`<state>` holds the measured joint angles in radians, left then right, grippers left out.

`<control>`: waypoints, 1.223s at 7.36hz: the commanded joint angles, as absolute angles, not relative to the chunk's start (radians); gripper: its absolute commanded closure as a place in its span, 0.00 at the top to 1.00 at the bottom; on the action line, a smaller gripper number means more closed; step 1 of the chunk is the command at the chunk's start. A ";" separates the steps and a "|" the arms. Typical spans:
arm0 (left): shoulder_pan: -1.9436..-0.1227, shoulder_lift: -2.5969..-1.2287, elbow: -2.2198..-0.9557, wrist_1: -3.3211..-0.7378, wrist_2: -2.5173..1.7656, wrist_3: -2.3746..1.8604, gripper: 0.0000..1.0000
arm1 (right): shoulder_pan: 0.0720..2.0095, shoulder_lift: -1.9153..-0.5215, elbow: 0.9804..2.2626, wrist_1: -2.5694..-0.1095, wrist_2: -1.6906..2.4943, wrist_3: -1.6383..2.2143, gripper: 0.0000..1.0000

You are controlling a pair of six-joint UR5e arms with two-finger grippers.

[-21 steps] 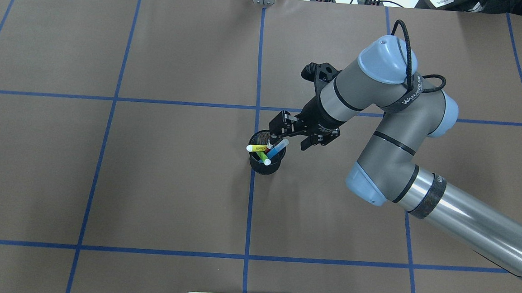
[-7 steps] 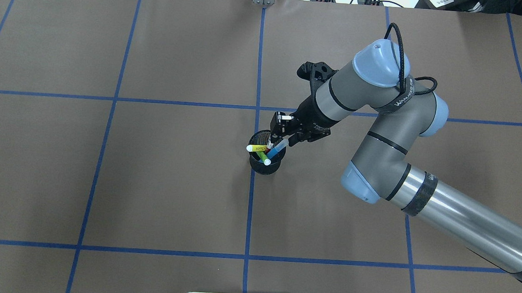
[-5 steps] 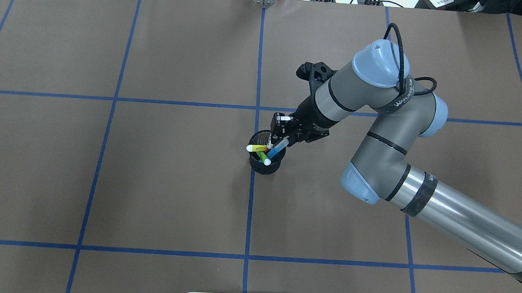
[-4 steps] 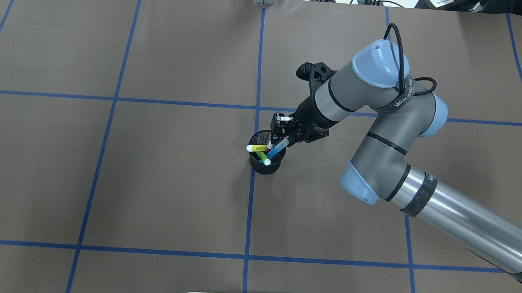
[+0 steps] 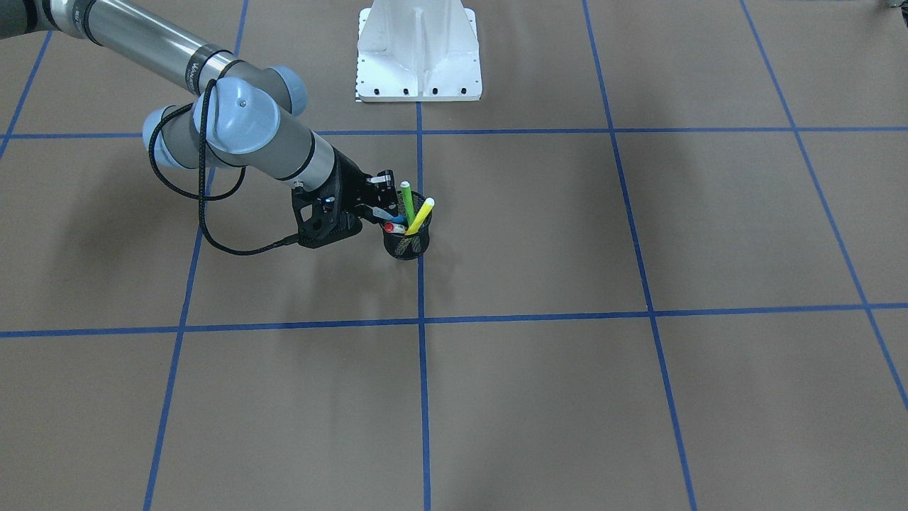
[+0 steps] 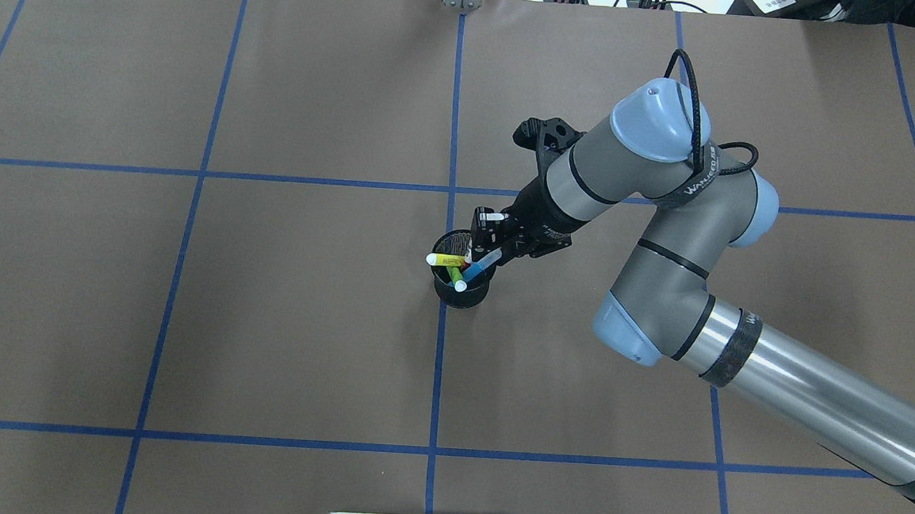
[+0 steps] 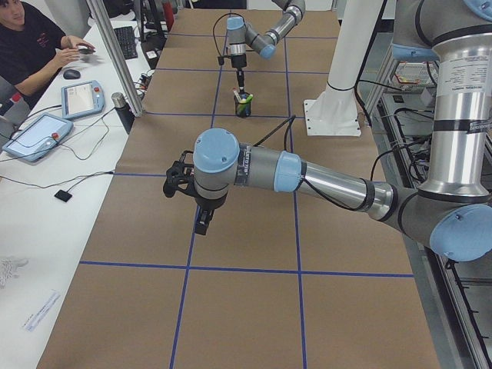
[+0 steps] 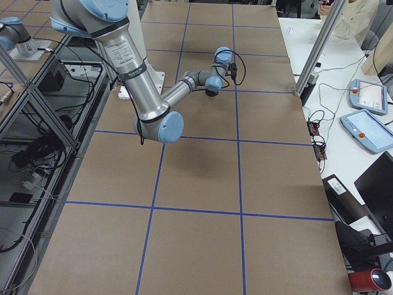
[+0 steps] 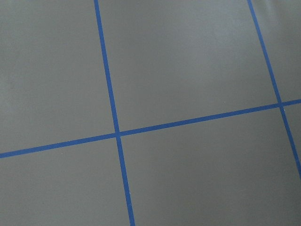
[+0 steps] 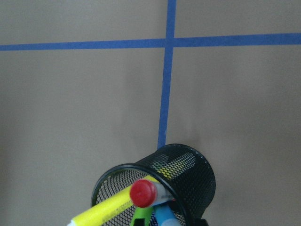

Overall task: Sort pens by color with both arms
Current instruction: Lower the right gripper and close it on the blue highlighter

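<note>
A black mesh cup [image 6: 462, 291] stands near the table's middle on the centre tape line; it also shows in the front view [image 5: 404, 245]. It holds the yellow pen [image 6: 445, 260], the green pen [image 6: 456, 276], the red-capped pen [image 5: 389, 228] and the blue pen [image 6: 478, 265]. My right gripper [image 6: 492, 247] is at the cup's rim, closing by the blue pen's upper end [image 5: 386, 214]. In the right wrist view the cup [image 10: 197, 179] looks tilted, with the red cap [image 10: 143, 193] pointing at the camera. My left gripper [image 7: 202, 223] hangs over bare table in the exterior left view only; I cannot tell whether it is open or closed.
The brown table cover carries a blue tape grid. The white pedestal base [image 5: 418, 50] stands at the robot's edge. In the exterior left view a side bench holds tablets [image 7: 81, 96], with a seated operator [image 7: 31, 42] beside it.
My right gripper went from wide open beside the cup to partly closed by the blue pen. The arm then shifted slightly left, and the cup and pens moved a little left with it.
</note>
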<state>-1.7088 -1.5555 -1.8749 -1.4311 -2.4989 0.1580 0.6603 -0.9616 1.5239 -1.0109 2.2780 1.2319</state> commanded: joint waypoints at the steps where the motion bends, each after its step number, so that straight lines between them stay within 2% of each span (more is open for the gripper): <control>1: -1.709 -1.554 -1.876 -1.430 -2.499 0.158 1.00 | 0.660 -0.960 1.528 -1.011 2.278 1.235 0.44; 8: -1.709 -1.552 -1.879 -1.431 -2.500 0.158 1.00 | 0.663 -0.960 1.548 -1.011 2.281 1.236 0.49; 9: -1.709 -1.552 -1.876 -1.431 -2.500 0.158 1.00 | 0.661 -0.960 1.551 -1.011 2.280 1.238 0.47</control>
